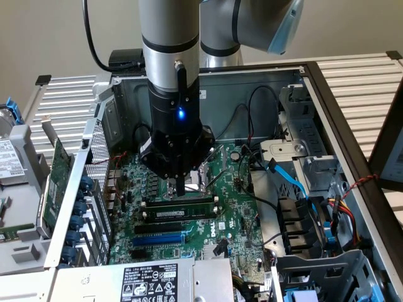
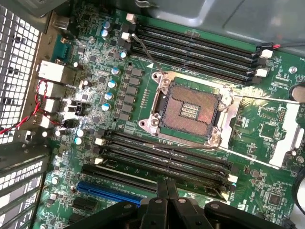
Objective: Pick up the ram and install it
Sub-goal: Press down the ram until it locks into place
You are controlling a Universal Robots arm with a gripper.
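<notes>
Arm vertical, tool (image 1: 181, 187) pointing down (fingers together) above the motherboard (image 1: 236, 207); ram (image 1: 181, 208) apparently seated in its slot.

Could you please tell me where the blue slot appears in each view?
Exterior view: blue slot lies on the board's near part, toward the exterior view's left.
Wrist view: blue slot lies beside the black slots.
Shared landmark: CPU socket.
</notes>
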